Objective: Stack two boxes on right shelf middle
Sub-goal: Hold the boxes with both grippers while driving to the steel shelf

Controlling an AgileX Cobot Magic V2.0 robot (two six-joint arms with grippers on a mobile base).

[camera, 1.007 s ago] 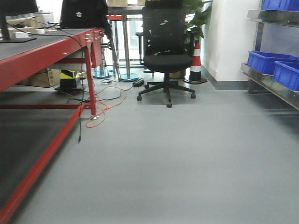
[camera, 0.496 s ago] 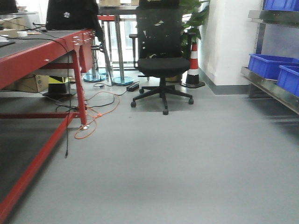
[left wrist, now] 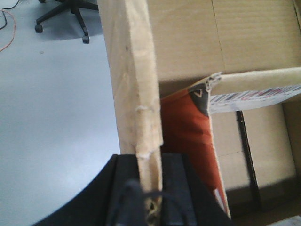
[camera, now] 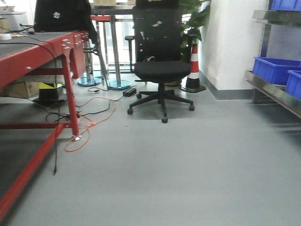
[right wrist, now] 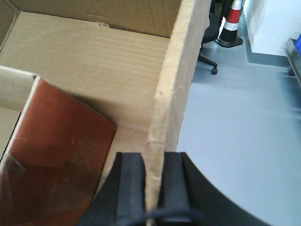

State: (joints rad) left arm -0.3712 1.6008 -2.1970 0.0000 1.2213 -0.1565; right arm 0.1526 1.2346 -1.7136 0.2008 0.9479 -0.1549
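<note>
The left hand [left wrist: 149, 202] is clamped on the left wall of the open brown box [left wrist: 244, 42], one finger on each side of the cardboard edge. The right hand [right wrist: 154, 188] pinches the box's right wall likewise. Inside the box lies a red-faced carton [left wrist: 186, 132]. The steel shelf [camera: 275, 92], bearing blue bins [camera: 275, 68], stands to the box's right, well apart.

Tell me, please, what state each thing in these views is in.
Box: open-topped, held by two of its walls.
Left gripper: shut on a wall of it.
Right gripper: shut on a wall of it.
Chair: upright, unoccupied.
Cone: upright.
Orange cable: loose on the floor.
</note>
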